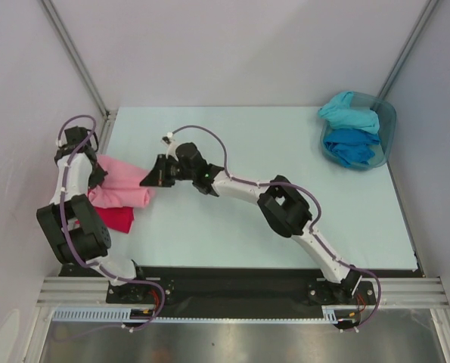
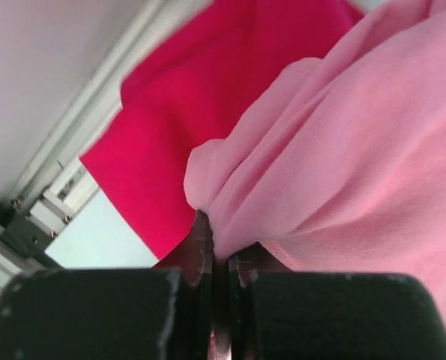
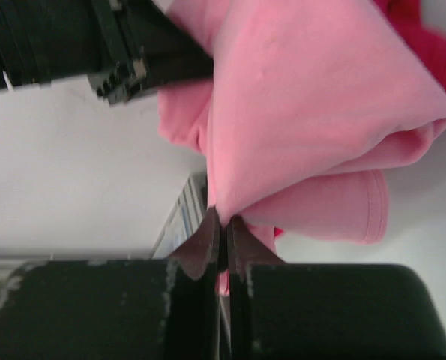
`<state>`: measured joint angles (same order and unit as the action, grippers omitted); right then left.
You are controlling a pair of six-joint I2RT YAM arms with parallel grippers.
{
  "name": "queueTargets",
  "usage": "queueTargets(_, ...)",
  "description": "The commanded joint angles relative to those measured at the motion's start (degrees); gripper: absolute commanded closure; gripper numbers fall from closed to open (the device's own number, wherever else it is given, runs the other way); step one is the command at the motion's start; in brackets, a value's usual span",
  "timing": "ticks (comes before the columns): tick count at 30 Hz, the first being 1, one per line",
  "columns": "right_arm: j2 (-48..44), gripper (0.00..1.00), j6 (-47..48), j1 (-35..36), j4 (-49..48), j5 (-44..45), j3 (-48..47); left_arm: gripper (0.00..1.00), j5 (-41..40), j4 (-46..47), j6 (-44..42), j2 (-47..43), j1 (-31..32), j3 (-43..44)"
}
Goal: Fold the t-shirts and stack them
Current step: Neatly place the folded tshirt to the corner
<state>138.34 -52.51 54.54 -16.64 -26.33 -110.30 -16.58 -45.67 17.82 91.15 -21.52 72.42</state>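
Pink t-shirt: the pink t-shirt (image 1: 122, 189) is bunched at the left side of the worktop (image 1: 232, 227), stretched between the two pincers. Its near part overlaps the crimson one.
Left pincer: the left pincer (image 2: 221, 255) has its jaws pressed together on a thick fold of pink cloth. From above it sits at the shirt's left end (image 1: 97, 172).
Right pincer: the right pincer (image 3: 224, 229) is pinched tight on a pointed corner of the pink cloth. It sits at the shirt's right end (image 1: 145, 181).
Crimson t-shirt: the crimson t-shirt (image 1: 117, 219) lies flat under and just nearer than the pink one, close to the worktop's left edge. In the left wrist view it shows as a red sheet (image 2: 200, 97) behind the pink fold.
Tub: a teal tub (image 1: 387, 121) stands at the far right corner, well apart from both arms.
Turquoise t-shirt: the turquoise t-shirt (image 1: 351, 113) is heaped on top in the tub and rises above its rim.
Blue t-shirt: the blue t-shirt (image 1: 351, 146) is crumpled in the tub's nearer part, below the turquoise one.
In the way: the left arm (image 1: 69, 219) folds back tight beside the left wall (image 1: 20, 113). The right arm (image 1: 285, 212) reaches slantwise across the middle of the worktop.
Edges: the two shirts lie close to the left edge and its corner post (image 1: 73, 53). A metal rail (image 1: 240, 291) bounds the near edge.
Open room: bare worktop lies beyond the right arm, out to the back wall and the tub.
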Motion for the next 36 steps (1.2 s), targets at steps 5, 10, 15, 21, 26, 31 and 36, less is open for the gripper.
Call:
queueTargets(5,9.83,1.0,1.1,-4.09,12.59,-5.49,-32.29,1.0,-16.73,16.14,-1.83,0.96,-5.02,6.41)
queueTargets(10,10.9,1.0,-0.66,-4.01,11.3,-6.1,-32.45,1.0,-19.27,16.75,-2.88,1.13,-5.73,5.98)
queueTargets(15,4.83,1.0,-0.05,-1.73,2.86,-6.28,-14.97,1.0,-20.33,22.99,-3.94,-1.07,-7.57,-2.27)
queueTargets(21,4.13,1.0,-1.45,1.0,-3.11,-7.6,-5.55,0.99,-22.62,23.61,-3.67,-0.01,-9.51,-5.53)
queueTargets(26,3.16,1.0,-1.63,1.44,-5.41,-8.13,-0.36,0.91,-22.27,23.0,-2.97,-0.01,-12.05,-6.15)
queueTargets(31,2.2,1.0,-1.89,1.36,-7.0,-8.21,1.31,0.44,-23.59,21.77,-1.83,1.13,-12.76,-5.28)
queueTargets(36,1.93,1.0,-1.98,0.92,-8.05,-8.48,2.2,0.39,-21.75,21.15,-1.65,0.52,-12.5,-4.48)
